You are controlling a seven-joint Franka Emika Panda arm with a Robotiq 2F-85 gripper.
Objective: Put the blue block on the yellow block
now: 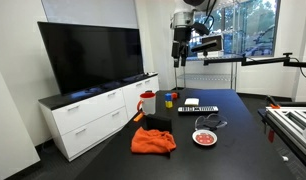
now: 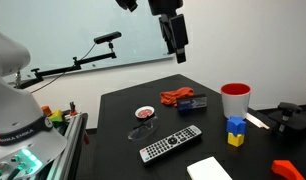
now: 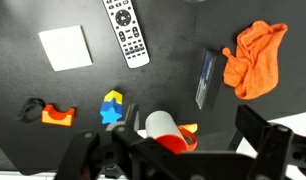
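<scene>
The blue block (image 2: 235,124) rests on top of the yellow block (image 2: 235,139), next to the red mug (image 2: 234,99) on the black table. The wrist view shows the pair from above, blue (image 3: 113,114) against yellow (image 3: 113,97), just left of the mug (image 3: 163,130). In an exterior view the small stack (image 1: 171,98) stands right of the mug. My gripper (image 2: 179,52) hangs high above the table, well clear of the blocks. Its fingers stand wide apart and hold nothing (image 3: 178,160).
A remote (image 2: 171,143), a white sheet (image 2: 208,168), an orange cloth (image 2: 176,97) with a dark flat device (image 3: 206,78) beside it, a small red-and-white dish (image 2: 145,113) and an orange-black object (image 3: 55,114) lie on the table. A TV cabinet (image 1: 93,115) stands beside it.
</scene>
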